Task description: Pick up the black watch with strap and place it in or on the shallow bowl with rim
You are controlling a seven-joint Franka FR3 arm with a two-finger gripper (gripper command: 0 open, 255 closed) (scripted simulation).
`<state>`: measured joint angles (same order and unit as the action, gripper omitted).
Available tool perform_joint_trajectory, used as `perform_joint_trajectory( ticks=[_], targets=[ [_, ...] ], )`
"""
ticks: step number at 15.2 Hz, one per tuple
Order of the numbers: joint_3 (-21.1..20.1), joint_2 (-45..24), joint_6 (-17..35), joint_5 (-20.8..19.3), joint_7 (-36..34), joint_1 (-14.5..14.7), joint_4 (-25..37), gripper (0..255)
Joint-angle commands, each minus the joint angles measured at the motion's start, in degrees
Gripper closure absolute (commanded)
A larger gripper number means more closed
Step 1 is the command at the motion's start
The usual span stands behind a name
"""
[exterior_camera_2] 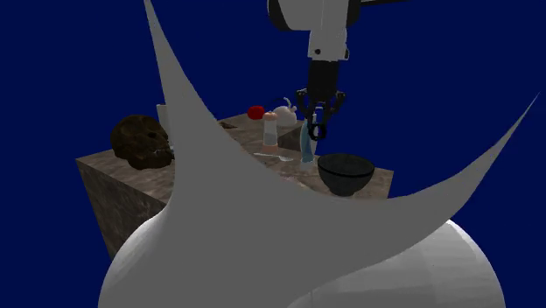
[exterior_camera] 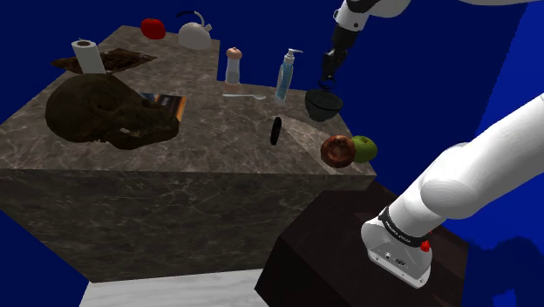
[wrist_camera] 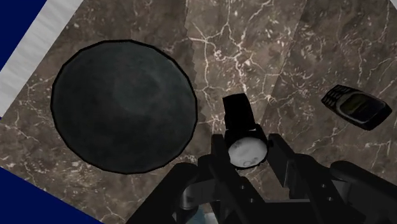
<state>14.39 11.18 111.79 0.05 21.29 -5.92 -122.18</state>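
Gripper: We find the black gripper (wrist_camera: 247, 154) closed on the watch (wrist_camera: 246, 147), with one finger pressed to each side of its pale round face.
Watch: It hangs in the air above the counter (exterior_camera: 218, 148), touching nothing but the fingers. A black strap end points away past the fingertips.
Hidden: In the wrist view the other half of the strap is behind the gripper, so we cannot see it. In the shoulder view the watch is a small dark speck under the gripper, and we cannot tell strap from finger there.
Bowl: The dark round bowl (exterior_camera: 323, 105) sits on the counter below the gripper and a little to one side. In the wrist view the watch is over bare marbled stone just beside the bowl's rim.
In the way: In the second exterior view a large grey curved shape (exterior_camera_2: 289, 245) covers the foreground, hiding the counter's near part and the foot of the bowl.
Cut off: The arm (exterior_camera: 471, 174) runs out of the shoulder view's top and right edges.
Close by: A black phone (wrist_camera: 356, 106) lies flat on the counter, on the far side of the gripper from the bowl. A clear soap dispenser (exterior_camera: 285, 77) stands just beside the bowl.
Counter edge: A reddish-brown apple (exterior_camera: 337, 150) and a green apple (exterior_camera: 365, 148) touch each other near the corner.
Farther off: A small shaker (exterior_camera: 233, 65), a white teapot (exterior_camera: 194, 35), a red thing (exterior_camera: 153, 28) we cannot identify, a paper roll (exterior_camera: 85, 55) and a big dark brown lump (exterior_camera: 105, 109).
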Motion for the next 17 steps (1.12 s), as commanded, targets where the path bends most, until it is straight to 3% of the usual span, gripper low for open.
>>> perform_joint_trajectory(
  ticks=[1, 7, 17],
  targets=[
    [1.68, -2.48, -0.34, 0.36, 2.87, -0.91, 2.69, 255],
    [6.43, -12.57, -3.09, 3.43, 12.19, -4.34, 14.67, 255],
    [6.38, -14.37, 4.29, 4.33, 13.07, -4.49, 8.94, 255]
  ],
)
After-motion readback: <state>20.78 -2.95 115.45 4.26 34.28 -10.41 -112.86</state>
